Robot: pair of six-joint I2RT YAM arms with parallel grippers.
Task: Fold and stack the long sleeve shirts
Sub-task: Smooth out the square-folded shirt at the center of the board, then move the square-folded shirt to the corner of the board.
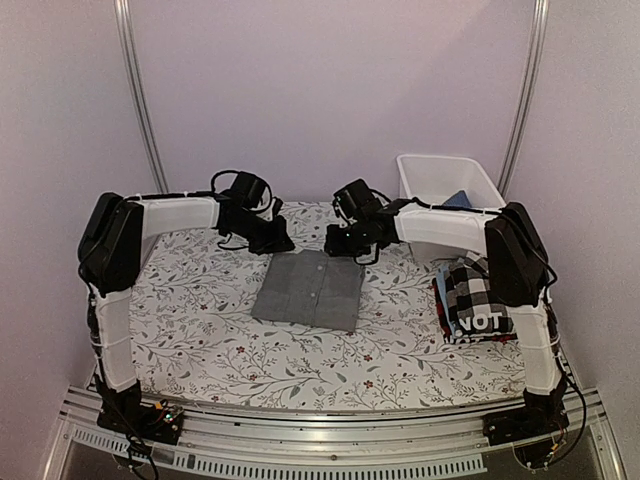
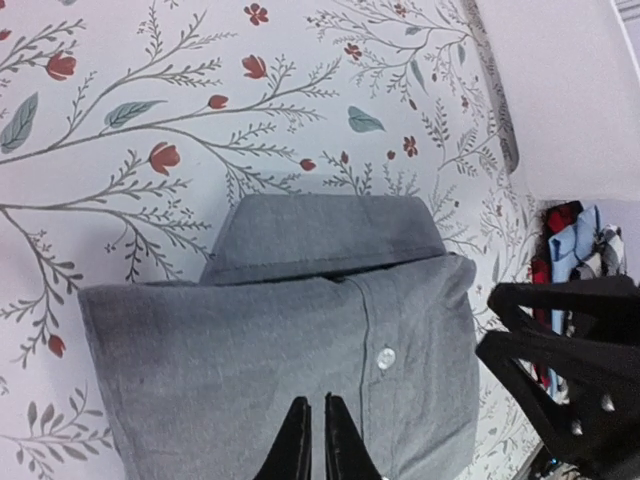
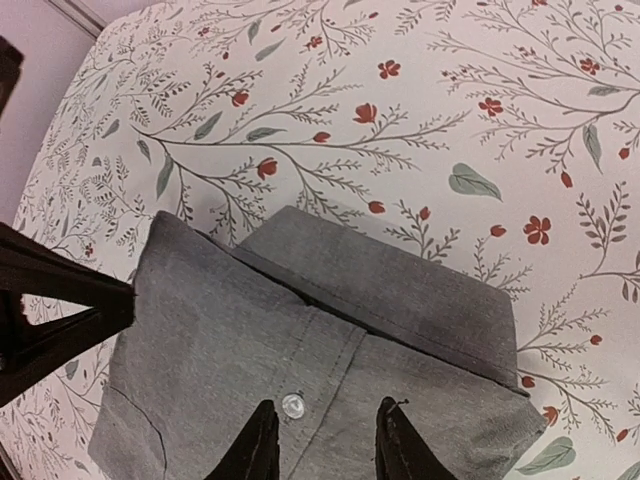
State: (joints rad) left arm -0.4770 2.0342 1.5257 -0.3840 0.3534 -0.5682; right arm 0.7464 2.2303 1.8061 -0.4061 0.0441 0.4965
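Folded grey shirt [image 1: 308,290], frame centre; left tool [image 2: 314,402] clenched empty, right tool [image 3: 327,405] parted: an even two-sided grip should preserve the folds.

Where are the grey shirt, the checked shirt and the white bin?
grey shirt [image 1: 308,290]: overhead view, middle of its folded front.
checked shirt [image 1: 470,290]: overhead view, its checked top face.
white bin [image 1: 415,185]: overhead view, its left wall.

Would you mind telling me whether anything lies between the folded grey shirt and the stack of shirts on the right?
Nothing visible does. Only bare floral tablecloth lies between the grey shirt and the stack. The right arm reaches across above that side, clear of the cloth.
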